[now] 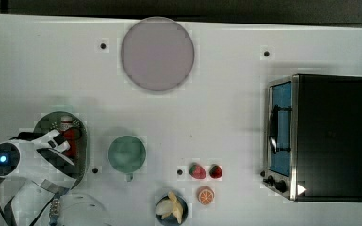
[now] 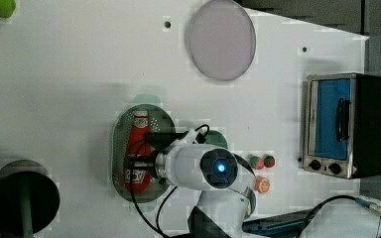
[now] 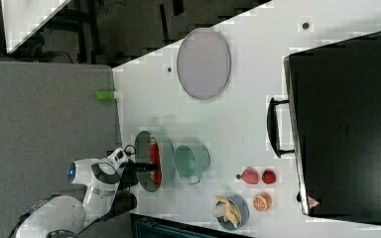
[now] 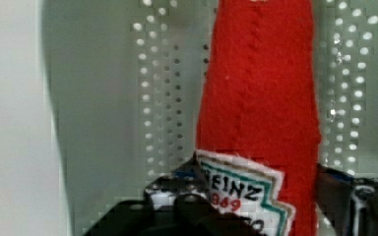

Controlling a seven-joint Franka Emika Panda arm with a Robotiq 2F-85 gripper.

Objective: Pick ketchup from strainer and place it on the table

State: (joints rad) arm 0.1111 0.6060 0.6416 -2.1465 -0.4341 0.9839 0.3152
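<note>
Ketchup first: in the top view, found the ketchup (image 1: 69, 141) lying flat inside the strainer (image 1: 45, 122) on the white bench (image 1: 217, 117), long axis running up and down the top view, white cap toward the top view's top. Placed the pincer (image 1: 65, 147) right over the red body, reaching in from the top view's left, so across the bottle and not along it. In the left view, saw the same lie: cap toward the left view's top, label end toward its bottom, and the pincer (image 2: 146, 148) coming from the left view's right and set over the lower half. In the right view, made out only a thin red strip within the strainer's rim, with the pincer entering from the right view's left. In the wrist view, caught the dark fingertips (image 4: 187, 209) flanking the label end, partly open, hugging both sides of the bottle; could not confirm a firm squeeze, and saw the bottle resting on the perforated floor. Judged the straddle square to the long axis, suited to closing and lifting.
</note>
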